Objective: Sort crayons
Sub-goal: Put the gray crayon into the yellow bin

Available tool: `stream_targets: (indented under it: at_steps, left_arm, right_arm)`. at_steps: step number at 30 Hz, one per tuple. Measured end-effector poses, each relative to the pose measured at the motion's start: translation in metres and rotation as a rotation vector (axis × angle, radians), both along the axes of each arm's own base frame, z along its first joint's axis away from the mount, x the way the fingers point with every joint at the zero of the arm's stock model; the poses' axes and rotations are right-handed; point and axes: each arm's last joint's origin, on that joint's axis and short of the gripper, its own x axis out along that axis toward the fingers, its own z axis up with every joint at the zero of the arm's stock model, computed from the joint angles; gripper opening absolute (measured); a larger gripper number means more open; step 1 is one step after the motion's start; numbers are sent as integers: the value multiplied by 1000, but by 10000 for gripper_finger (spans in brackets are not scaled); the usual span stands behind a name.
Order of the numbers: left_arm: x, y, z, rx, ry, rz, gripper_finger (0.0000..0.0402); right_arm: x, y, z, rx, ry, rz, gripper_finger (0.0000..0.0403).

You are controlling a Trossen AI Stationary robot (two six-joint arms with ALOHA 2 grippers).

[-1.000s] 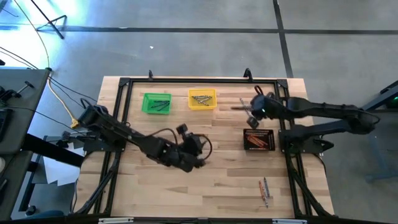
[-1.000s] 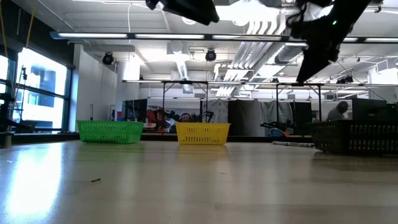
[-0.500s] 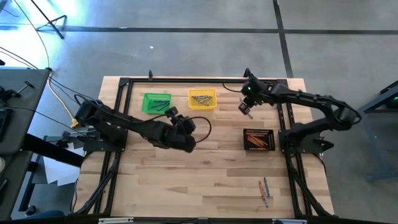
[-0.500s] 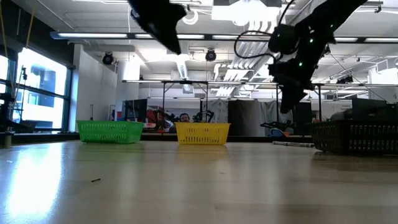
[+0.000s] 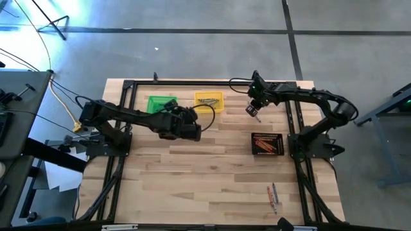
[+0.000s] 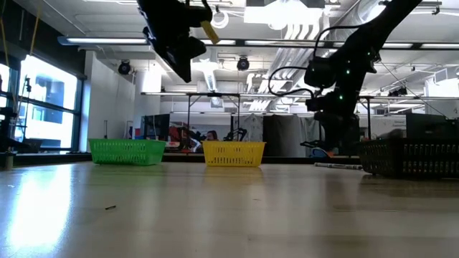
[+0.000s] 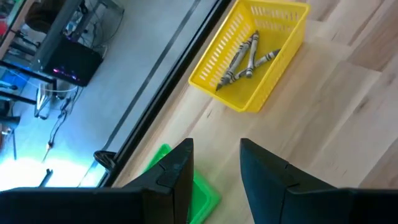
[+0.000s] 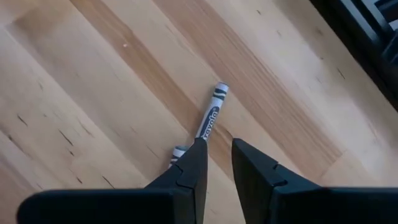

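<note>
My right gripper hangs over the table's far right part, to the right of the yellow bin, part open and empty above grey crayons on the wood. My left gripper stands open and empty above the table, just near of the gap between the green bin and the yellow bin. The left wrist view looks down on the yellow bin, where a few grey crayons lie flat on its floor. Orange-red crayons lie in the black bin. My right gripper holds nothing, with the fingers coming from above and slanting down. One fingertip hides part of the crayons below. The end of one crayon sticks out beside that finger. The other points away below the fingers, flat on the table.
Two or three loose crayons lie on the wood near the front right. A black frame runs along the table's edges. The green bin holds a few dark sticks. Bare wood stretches across the middle and near left.
My left gripper has swung from the table's middle toward the far edge, up to the green and yellow bins, turning as it went; it stays open. My right gripper has come down and gone a little left toward the yellow bin, still empty.
</note>
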Motion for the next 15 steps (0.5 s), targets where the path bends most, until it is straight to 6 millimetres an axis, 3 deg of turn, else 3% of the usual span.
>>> stream_targets:
  at_steps: [8, 15]
  left_arm:
    - [0, -3, 0, -10, -54, 32, 115]
    - [1, -6, 0, -25, -85, 37, 115]
  right_arm:
    - [-1, -2, 0, -15, 19, 33, 109]
    - [-1, -3, 0, -6, -19, -53, 137]
